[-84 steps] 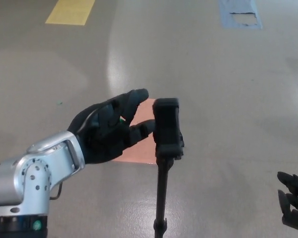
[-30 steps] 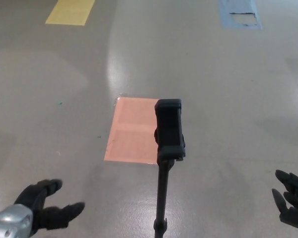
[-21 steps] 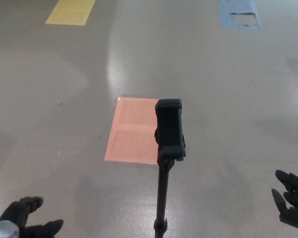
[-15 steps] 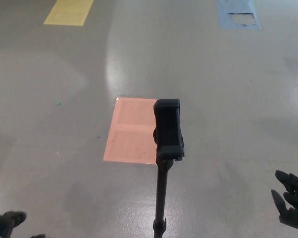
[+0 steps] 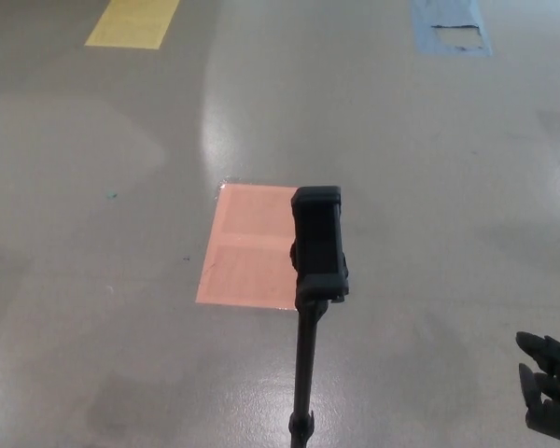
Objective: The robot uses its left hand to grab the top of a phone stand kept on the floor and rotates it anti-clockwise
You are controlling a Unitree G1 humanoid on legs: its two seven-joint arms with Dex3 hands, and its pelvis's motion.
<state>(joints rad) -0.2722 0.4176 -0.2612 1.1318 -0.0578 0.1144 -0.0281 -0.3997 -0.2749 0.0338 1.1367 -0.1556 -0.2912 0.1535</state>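
The black phone stand (image 5: 318, 245) rises upright on its thin pole from the bottom of the head view, its clamp head near the picture's middle with nothing holding it. My right hand (image 5: 549, 396) shows at the bottom right corner, well to the right of the stand, fingers spread and holding nothing. My left hand is out of the picture.
An orange-pink rectangle (image 5: 245, 245) is marked on the grey floor just behind and left of the stand. A yellow patch (image 5: 133, 21) lies far back left and a blue patch (image 5: 451, 25) far back right.
My left hand was open beside the stand's head, then dropped down and left and has left the picture. The stand stays upright. My right hand has barely moved.
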